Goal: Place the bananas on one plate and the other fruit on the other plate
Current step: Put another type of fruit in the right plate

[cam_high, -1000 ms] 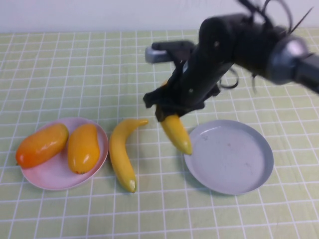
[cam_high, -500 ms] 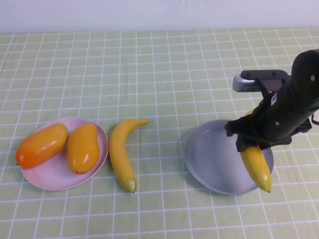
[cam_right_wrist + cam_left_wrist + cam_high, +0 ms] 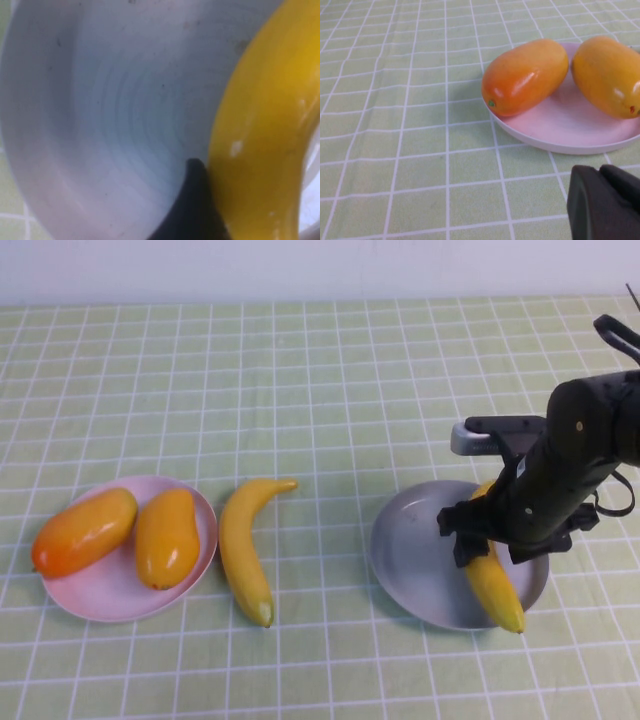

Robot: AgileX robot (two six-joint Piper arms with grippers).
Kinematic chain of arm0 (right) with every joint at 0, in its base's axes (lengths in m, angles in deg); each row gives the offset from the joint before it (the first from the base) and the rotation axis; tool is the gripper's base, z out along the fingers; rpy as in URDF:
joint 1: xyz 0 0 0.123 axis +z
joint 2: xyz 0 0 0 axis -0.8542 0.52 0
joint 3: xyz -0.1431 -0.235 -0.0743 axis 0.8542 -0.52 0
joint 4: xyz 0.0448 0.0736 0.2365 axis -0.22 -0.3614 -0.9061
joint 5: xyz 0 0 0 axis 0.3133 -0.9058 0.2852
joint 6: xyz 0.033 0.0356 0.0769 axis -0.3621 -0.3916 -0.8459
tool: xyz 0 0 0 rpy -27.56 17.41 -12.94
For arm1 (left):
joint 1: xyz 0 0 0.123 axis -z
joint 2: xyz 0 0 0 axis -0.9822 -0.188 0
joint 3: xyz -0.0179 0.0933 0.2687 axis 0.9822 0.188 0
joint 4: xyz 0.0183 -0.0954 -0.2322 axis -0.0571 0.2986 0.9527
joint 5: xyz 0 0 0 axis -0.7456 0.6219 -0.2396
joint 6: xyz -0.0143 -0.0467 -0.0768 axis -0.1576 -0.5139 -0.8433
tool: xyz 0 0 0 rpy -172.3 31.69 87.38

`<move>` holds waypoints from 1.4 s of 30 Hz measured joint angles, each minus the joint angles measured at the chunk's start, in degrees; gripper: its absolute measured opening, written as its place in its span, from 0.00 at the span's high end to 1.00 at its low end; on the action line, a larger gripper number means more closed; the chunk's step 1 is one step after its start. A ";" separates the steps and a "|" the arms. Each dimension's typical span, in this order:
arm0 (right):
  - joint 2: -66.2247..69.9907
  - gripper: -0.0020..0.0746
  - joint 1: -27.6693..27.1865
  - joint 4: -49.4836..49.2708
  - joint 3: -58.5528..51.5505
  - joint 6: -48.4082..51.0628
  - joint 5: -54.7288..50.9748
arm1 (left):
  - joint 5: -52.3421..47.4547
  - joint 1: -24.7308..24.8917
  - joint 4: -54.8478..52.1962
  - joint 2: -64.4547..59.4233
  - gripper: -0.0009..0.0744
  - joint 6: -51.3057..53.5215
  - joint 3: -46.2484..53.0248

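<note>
One banana (image 3: pixel 494 582) lay along the right side of the grey-blue plate (image 3: pixel 415 550), its lower tip reaching out over the plate's near right rim. My right gripper (image 3: pixel 497 531) stood over the banana's upper half, one dark finger (image 3: pixel 192 210) beside the yellow skin; whether the fingers pressed the fruit or stood free of it, I could not tell. The left part of the plate's bowl was bare, scuffed grey. The second banana (image 3: pixel 243 545) lay on the checked tablecloth (image 3: pixel 300 380) between the two plates, its stem pointing away toward the far right, its body just beside the rim of the pink plate (image 3: pixel 105 595) without touching it that I could see. That plate held both orange fruits (image 3: pixel 167 537) side by side; the redder one (image 3: pixel 84 531) overhung the left rim. A strip of cloth separated the loose banana from the grey-blue plate's left rim, and the far half of the table lay open. My left gripper (image 3: pixel 605 205), clenched, hung above the table off to one side of the pink plate, apart from it.
</note>
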 joint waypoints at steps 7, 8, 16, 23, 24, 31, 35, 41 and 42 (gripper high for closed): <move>-1.70 0.28 1.06 -0.13 4.21 -0.12 -5.32 | 0.00 0.00 0.00 0.00 0.99 0.00 0.00; -2.21 0.28 1.79 -0.13 5.88 -0.12 -6.88 | 0.00 0.00 0.00 0.00 0.99 0.00 0.00; 1.01 0.32 11.47 -3.29 18.58 -0.12 -8.68 | 0.00 0.00 0.00 0.00 0.99 0.00 0.00; 14.95 0.32 18.56 -4.18 32.40 2.21 -10.49 | 0.00 0.00 0.00 0.00 0.99 0.00 0.00; 16.85 0.32 19.44 -4.49 34.50 3.71 -11.64 | 0.00 0.00 0.00 0.00 0.99 0.00 0.00; 23.49 0.32 21.77 -4.59 43.83 8.30 -18.20 | 0.00 0.00 0.00 0.00 0.99 0.00 0.00; 23.84 0.32 22.67 -4.59 45.22 10.43 -18.23 | 0.00 0.00 0.00 0.00 0.99 0.00 0.00; 26.16 0.32 23.87 -4.33 45.50 12.81 -15.24 | 0.00 0.00 0.00 0.00 0.99 0.00 0.00; 26.82 0.32 23.87 -4.33 45.55 13.18 -14.60 | 0.00 0.00 0.00 0.00 0.99 0.00 0.00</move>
